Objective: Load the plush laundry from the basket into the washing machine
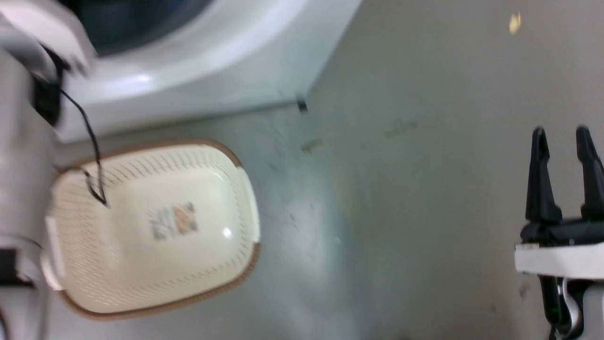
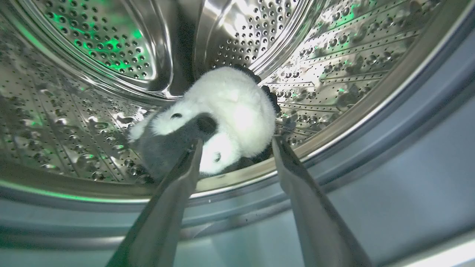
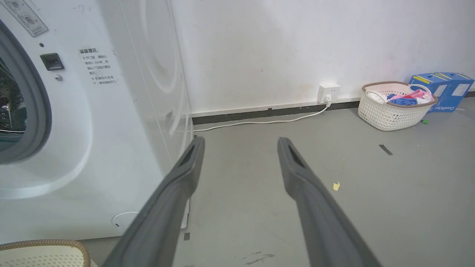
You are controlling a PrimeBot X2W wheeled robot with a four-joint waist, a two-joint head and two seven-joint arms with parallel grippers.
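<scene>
Left wrist view looks into the steel drum [image 2: 92, 55] of the washing machine [image 1: 198, 71], where the white-and-black plush toy [image 2: 230, 107] lies just beyond the left gripper [image 2: 237, 141], whose jaws are spread and touch nothing. Head view shows the cream basket [image 1: 118, 264] on the floor [image 1: 401, 189] beside the machine. The right gripper [image 1: 561, 132] is well apart from it, jaws spread.

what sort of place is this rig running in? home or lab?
Probably a bare utility or test room set up for laundry, not a furnished home: a white front-loading washing machine, a bare grey floor, and a basket of coloured clothes beside blue cardboard boxes.
</scene>
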